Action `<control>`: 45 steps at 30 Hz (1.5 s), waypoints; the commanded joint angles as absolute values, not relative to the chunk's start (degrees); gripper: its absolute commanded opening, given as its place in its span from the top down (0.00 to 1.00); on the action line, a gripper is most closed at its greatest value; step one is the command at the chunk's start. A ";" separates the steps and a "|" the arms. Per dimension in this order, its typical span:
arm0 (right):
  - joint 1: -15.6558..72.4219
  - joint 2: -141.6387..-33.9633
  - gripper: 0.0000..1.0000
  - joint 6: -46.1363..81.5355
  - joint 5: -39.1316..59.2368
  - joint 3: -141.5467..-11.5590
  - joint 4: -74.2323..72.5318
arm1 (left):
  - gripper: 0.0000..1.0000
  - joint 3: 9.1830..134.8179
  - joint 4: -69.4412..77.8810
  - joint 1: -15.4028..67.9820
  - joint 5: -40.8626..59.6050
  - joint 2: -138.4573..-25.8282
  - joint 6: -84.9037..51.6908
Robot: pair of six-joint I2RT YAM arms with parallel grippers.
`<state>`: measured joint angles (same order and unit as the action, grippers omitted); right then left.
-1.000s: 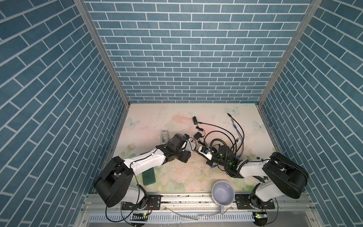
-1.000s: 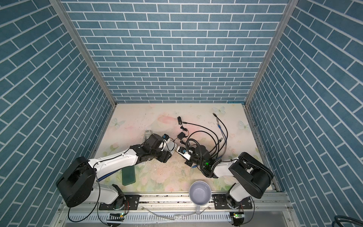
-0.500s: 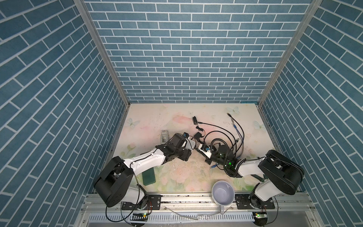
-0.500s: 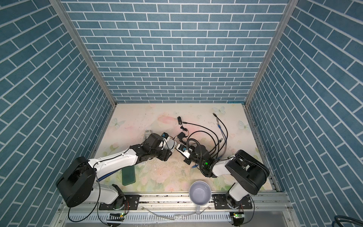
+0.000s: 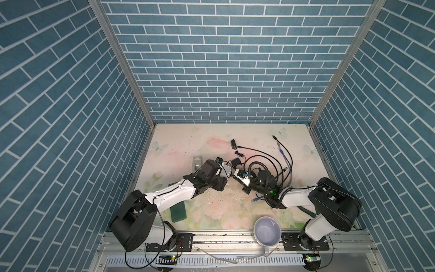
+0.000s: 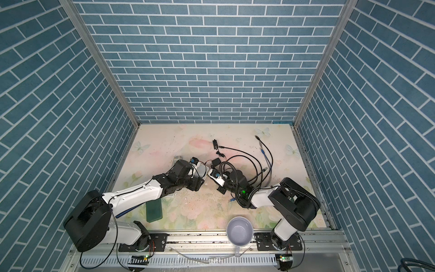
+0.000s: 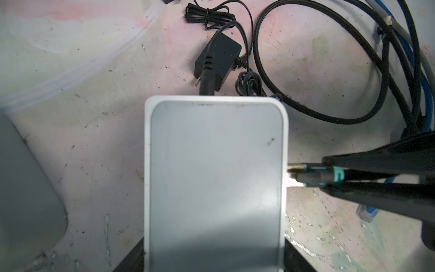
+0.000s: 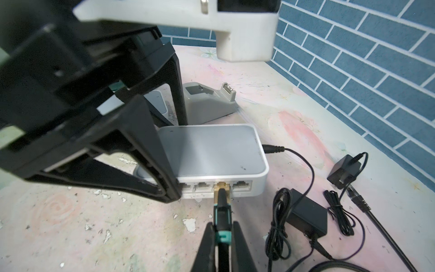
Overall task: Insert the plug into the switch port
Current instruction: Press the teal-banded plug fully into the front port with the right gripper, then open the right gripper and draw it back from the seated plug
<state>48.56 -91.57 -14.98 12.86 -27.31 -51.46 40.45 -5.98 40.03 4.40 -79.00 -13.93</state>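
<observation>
Near the front left corner of the bench, a dark green slab is seen lying flat. A grey dock is set to the left of the switch. The white switch is kept flat around the middle of the bench by the left gripper. Its jaws are spread wide and pressed against the port face and the back, at the end opposite the power lead.

The plug is found at the second port from the power-lead end, with its gold tip entered in the mouth. Whether it is fully seated cannot be told. Its black boot is pinched between the nearly closed jaws of the right gripper. Further right, a black adapter and looped cables are strewn, and a mug is set at the front edge.

Several faults can be foreseen:
- The switch is clamped at one end only, so a push could swing it and the plug would be jammed askew.
- If the plug is tilted in its grip, its latch could be left unclicked.
- The plug could be dragged back out by the trailing loops.
</observation>
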 commanded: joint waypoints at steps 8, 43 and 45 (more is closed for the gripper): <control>50.34 -95.01 1.00 -15.99 14.46 -36.34 -55.41 | 0.51 42.47 -1.09 45.61 20.26 -78.07 -8.88; 40.10 -78.50 0.57 -13.74 -3.02 -30.85 -26.68 | 0.27 48.79 -14.38 36.32 -6.59 -95.81 -17.97; 37.98 -76.92 0.55 -10.32 -3.14 -32.41 -22.70 | 0.16 49.04 -13.99 36.37 -6.72 -96.55 -17.97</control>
<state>40.05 -79.07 -14.66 -0.82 -30.24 -31.35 48.23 -12.53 36.58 -4.08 -95.07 -17.39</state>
